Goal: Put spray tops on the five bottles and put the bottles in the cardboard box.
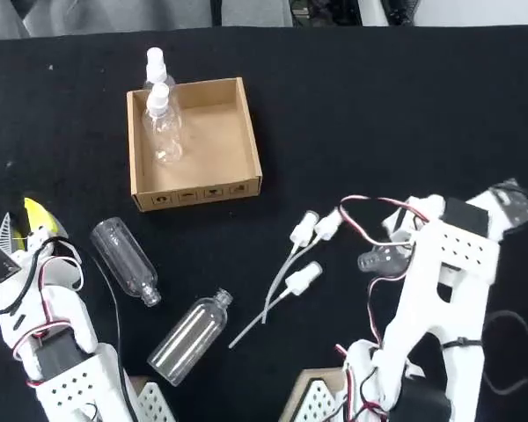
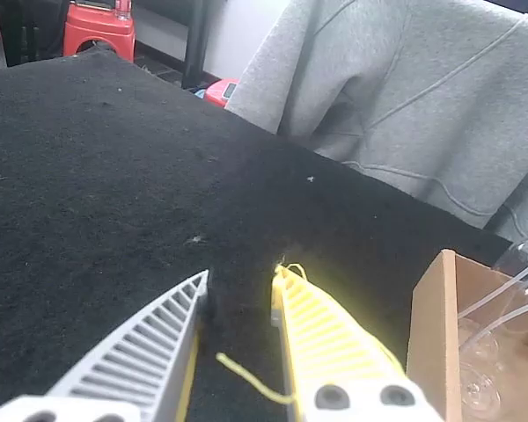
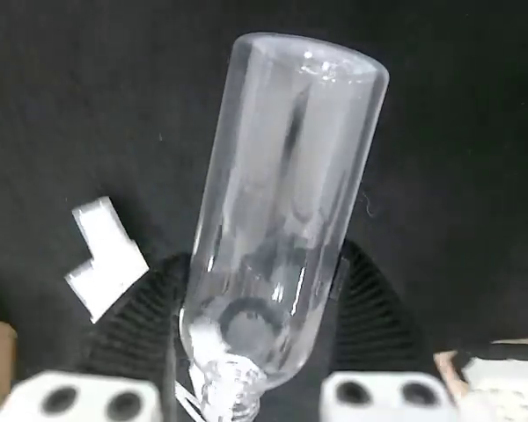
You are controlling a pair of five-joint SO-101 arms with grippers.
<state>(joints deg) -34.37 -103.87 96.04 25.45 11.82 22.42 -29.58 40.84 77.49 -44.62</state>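
Observation:
The cardboard box (image 1: 233, 132) sits at the back left of the black table, with two capped clear bottles (image 1: 165, 127) along its left side. Two uncapped bottles lie in front of it, one (image 1: 126, 259) further left and one (image 1: 189, 338) nearer the front. Three white spray tops (image 1: 315, 229) with long tubes lie in the middle. My right gripper (image 3: 260, 294) is shut on a fifth clear bottle (image 3: 282, 193), held above the table at the right (image 1: 377, 258). My left gripper (image 2: 239, 286) stands open and empty at the front left, left of the box (image 2: 433, 325).
The arms' white bases (image 1: 405, 387) take up the table's front edge. The head of one of the white spray tops (image 3: 106, 255) lies on the black cloth left of the held bottle. Bare black cloth stretches right of the box and along the back.

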